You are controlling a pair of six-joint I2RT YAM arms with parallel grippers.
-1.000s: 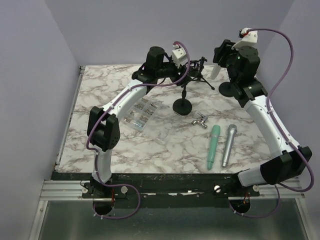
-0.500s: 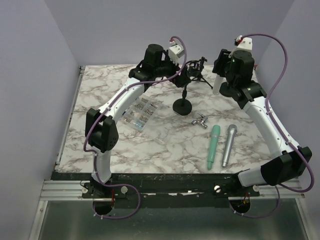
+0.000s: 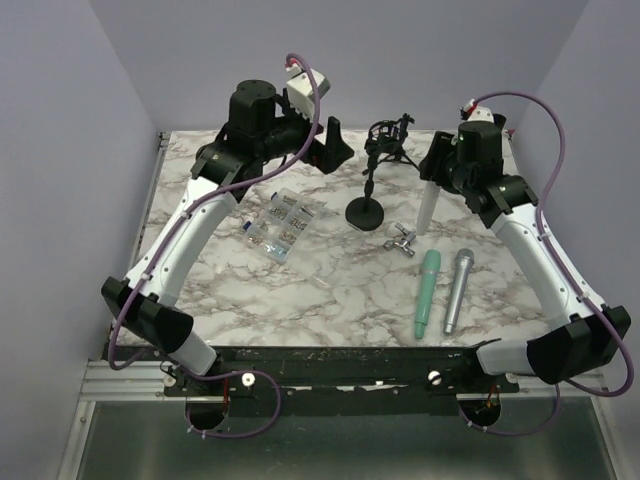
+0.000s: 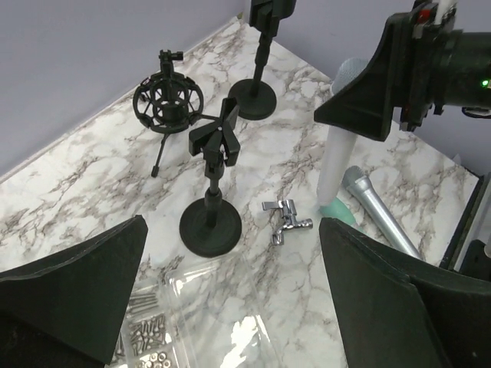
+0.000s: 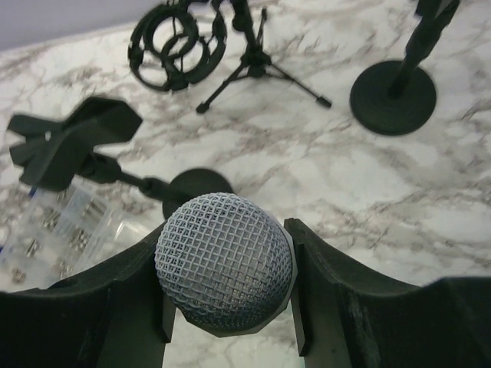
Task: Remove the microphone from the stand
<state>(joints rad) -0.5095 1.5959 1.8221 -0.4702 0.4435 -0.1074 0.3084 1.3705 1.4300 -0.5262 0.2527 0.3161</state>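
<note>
table: marble-look top, smooth, slight sheen. stand: matt black. held mic: grey wire-mesh grille, smooth white body. fitting: shiny chrome metal. silver mic: satin metallic. green mic: matt. screw pack: clear glossy plastic.

Bare marble on the table lies wide open along the near left. At centre the stand rises upright, a tripod shock mount close behind, a metal tap near its base. The right gripper holds a white microphone nearly upright just right of it. A screw box lies left; green microphone and silver microphone fill the near right
</note>
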